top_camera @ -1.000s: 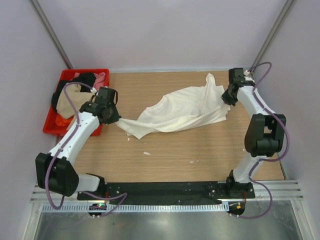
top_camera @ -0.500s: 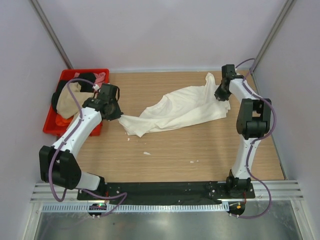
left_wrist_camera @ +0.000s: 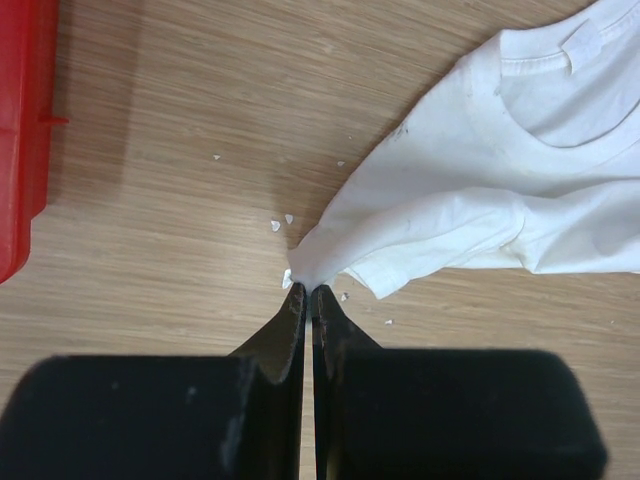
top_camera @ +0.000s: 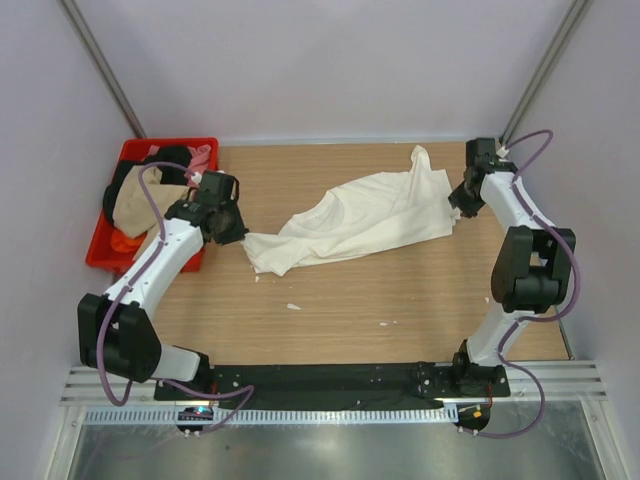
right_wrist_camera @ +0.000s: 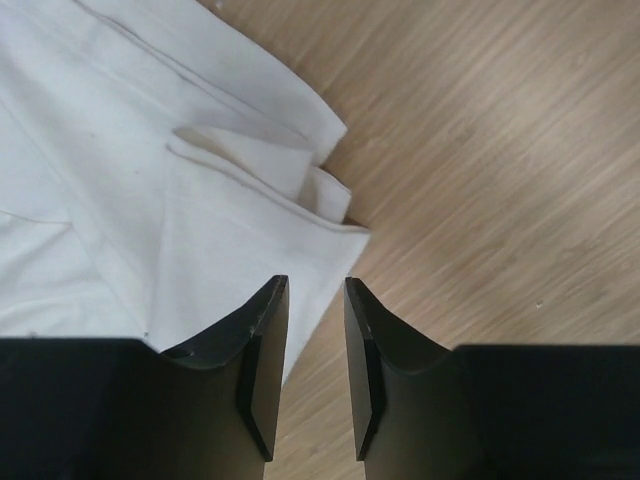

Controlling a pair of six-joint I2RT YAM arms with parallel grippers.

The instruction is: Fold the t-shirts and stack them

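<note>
A large cream t-shirt (top_camera: 360, 220) lies crumpled across the middle of the wooden table, its collar showing in the left wrist view (left_wrist_camera: 560, 90). My left gripper (top_camera: 236, 236) is shut on the shirt's left corner, and the cloth bunches right at its tips (left_wrist_camera: 308, 290). My right gripper (top_camera: 458, 204) hovers over the shirt's right edge (right_wrist_camera: 250, 230). Its jaws stand open (right_wrist_camera: 316, 284) with nothing between them. Other t-shirts, tan (top_camera: 135, 200), black (top_camera: 175, 158), pink (top_camera: 203, 156) and orange (top_camera: 125, 242), are piled in the red crate.
The red crate (top_camera: 170, 143) sits at the table's left edge, just behind my left arm, and its wall shows in the left wrist view (left_wrist_camera: 20, 130). Small white crumbs (top_camera: 292, 306) lie on the wood in front of the shirt. Lilac walls close in the table.
My right gripper has opened and let go of the shirt's right edge, swinging in over it and back out. My left gripper still holds its corner, shifted slightly right.
</note>
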